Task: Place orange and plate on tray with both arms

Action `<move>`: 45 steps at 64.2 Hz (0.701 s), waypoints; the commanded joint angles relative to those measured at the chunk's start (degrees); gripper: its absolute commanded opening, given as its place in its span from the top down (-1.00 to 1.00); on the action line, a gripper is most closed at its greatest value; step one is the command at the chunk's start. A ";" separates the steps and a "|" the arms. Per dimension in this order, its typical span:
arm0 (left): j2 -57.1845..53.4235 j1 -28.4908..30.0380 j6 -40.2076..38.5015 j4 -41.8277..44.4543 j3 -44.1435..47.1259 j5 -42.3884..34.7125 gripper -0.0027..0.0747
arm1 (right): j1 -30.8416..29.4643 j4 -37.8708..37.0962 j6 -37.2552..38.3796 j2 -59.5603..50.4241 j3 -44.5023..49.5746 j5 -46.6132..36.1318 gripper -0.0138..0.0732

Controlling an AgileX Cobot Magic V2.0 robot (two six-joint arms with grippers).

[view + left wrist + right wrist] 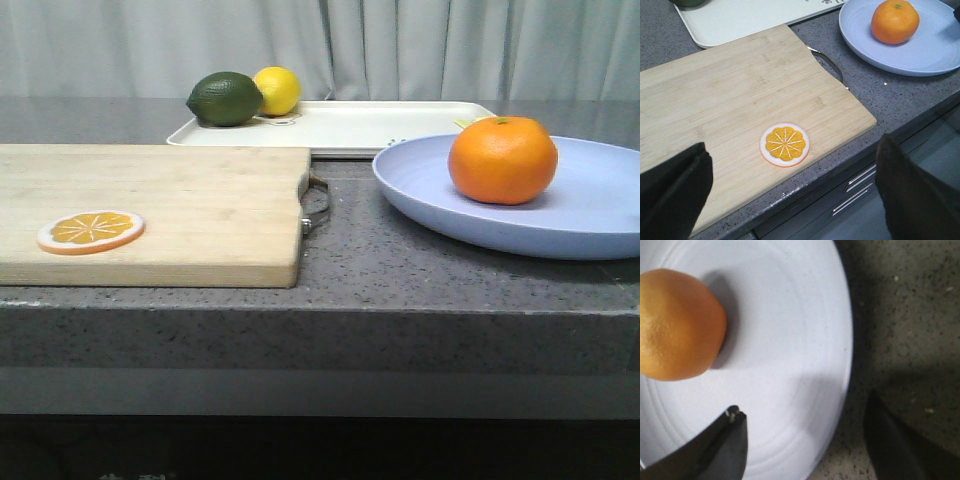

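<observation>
Front view shows the orange (503,160) sitting inside the plate (590,215), toward its left side, with the small green stem spot facing up. The plate rests on the dark speckled counter (340,290) at the right, its far edge close to the near rim of the tray (390,125), which lies farther back and holds neither of them. On the tray's left end sit a dark green lime-shaped fruit (226,98) and a yellow lemon (277,90), touching each other. Small printed marks show on the tray near its front edge, too tiny to read. No other writing or brand can be made out anywhere.

A wooden cutting board (180,200) lies at the left, with a metal handle (318,200) on the end that faces the plate. An orange slice (91,231) lies flat on the board near its front left.

Left wrist view has the left gripper (790,195) spread wide and holding nothing, hanging above the front edge of the board, with the slice between its dark fingers (675,185).

Right wrist view has the right gripper (805,445) also parted and empty, straddling the plate's rim: one finger (730,440) over the plate's surface, the other over the counter just outside it. The orange lies beyond, apart from the fingers.
</observation>
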 commanded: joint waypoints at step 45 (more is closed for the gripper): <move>0.01 0.03 0.19 -1.24 -1.43 -5.56 -0.72 | -0.34 4.74 0.37 2.43 -1.87 -4.94 0.85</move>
